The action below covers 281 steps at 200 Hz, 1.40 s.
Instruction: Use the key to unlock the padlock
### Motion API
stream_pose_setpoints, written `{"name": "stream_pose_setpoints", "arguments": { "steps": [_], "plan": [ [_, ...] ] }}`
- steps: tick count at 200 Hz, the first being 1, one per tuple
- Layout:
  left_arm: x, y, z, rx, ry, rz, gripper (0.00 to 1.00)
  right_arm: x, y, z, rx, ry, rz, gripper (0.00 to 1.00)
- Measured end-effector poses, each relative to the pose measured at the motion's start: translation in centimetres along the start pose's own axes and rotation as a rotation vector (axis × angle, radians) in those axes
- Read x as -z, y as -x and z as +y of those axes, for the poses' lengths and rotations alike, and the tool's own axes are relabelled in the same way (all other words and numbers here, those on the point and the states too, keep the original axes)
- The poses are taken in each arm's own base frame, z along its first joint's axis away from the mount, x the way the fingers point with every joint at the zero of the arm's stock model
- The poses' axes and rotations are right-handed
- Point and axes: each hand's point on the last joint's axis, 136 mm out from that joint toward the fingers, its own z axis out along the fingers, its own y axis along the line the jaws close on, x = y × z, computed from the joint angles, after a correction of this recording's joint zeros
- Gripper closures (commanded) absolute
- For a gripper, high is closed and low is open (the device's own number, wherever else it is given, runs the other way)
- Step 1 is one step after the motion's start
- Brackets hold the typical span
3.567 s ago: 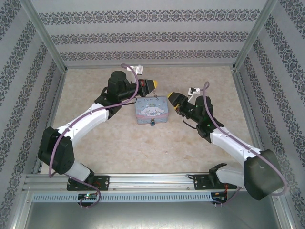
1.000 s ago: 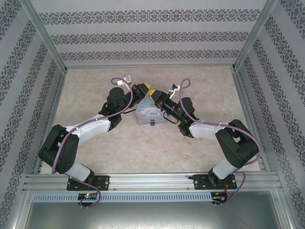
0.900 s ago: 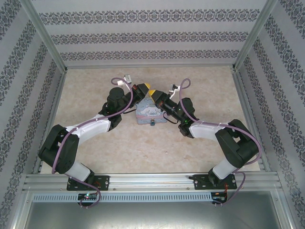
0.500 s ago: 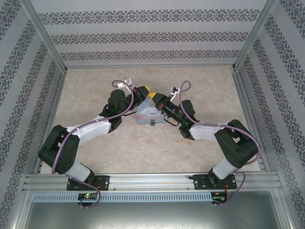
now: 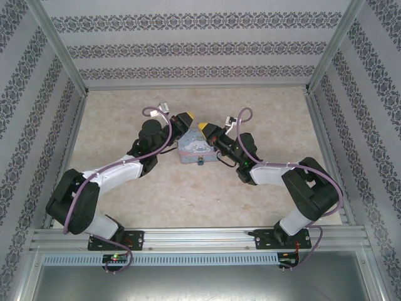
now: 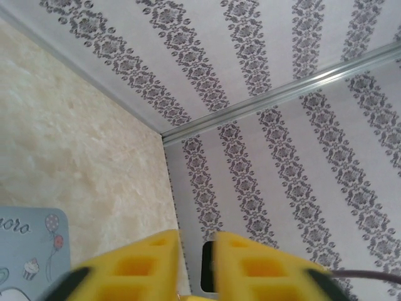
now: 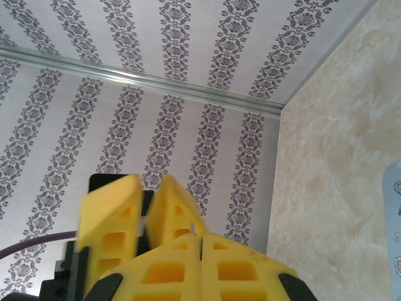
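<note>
The tiny dark blue padlock (image 5: 200, 162) hangs at the near side of the pale blue cartoon tin (image 5: 197, 148). Both grippers meet tip to tip above the tin's far edge. My right gripper (image 5: 204, 129) (image 7: 202, 237) is shut, and a thin silver sliver, the key (image 7: 192, 229), pokes out between its yellow pads. My left gripper (image 5: 186, 118) (image 6: 193, 237) faces it with a narrow gap between its fingers (image 7: 172, 204), just beyond the key's tip. Nothing shows clamped in the left jaws.
The tin's lid corner (image 6: 25, 257) lies below the left fingers, and its edge (image 7: 393, 238) shows at the right. Patterned walls (image 5: 200, 47) and aluminium posts (image 5: 59, 47) enclose the beige floor (image 5: 188, 200). Both forearms flank the tin.
The arms both shifted left over the tin, the right one further, and brought their tips together above it. In the last second the left gripper drew slightly back to the left.
</note>
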Motion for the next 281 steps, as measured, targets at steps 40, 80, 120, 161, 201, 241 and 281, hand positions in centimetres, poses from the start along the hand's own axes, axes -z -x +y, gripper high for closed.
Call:
{"name": "stream_pose_setpoints", "arguments": {
  "steps": [40,80,120,161,201,241,281],
  "plan": [
    [0.1,-0.6,0.9,-0.006,0.040,0.027,0.23,0.0,-0.2,0.0,0.012,0.000,0.014,1.00],
    [0.9,-0.9,1.1,-0.028,0.079,0.052,0.11,0.6,-1.3,0.5,0.097,-0.004,0.083,1.00],
    [2.5,-0.9,-0.5,-0.073,0.069,0.078,0.13,2.7,-1.6,1.2,0.188,0.002,0.122,1.00],
    [3.0,-1.7,-1.0,-0.082,0.049,0.124,0.33,3.6,-2.4,-0.7,0.175,-0.046,0.156,1.00],
    [2.9,-2.7,-0.3,-0.066,0.052,0.166,0.46,3.7,-2.4,-0.5,0.124,-0.036,0.154,1.00],
    [2.1,-3.6,1.3,-0.042,0.081,0.199,0.54,3.6,-2.4,-0.1,0.080,-0.026,0.150,1.00],
    [2.0,-4.0,2.1,-0.034,0.097,0.205,0.29,3.7,-1.3,-0.9,0.060,-0.053,0.115,1.00]
  ]
}}
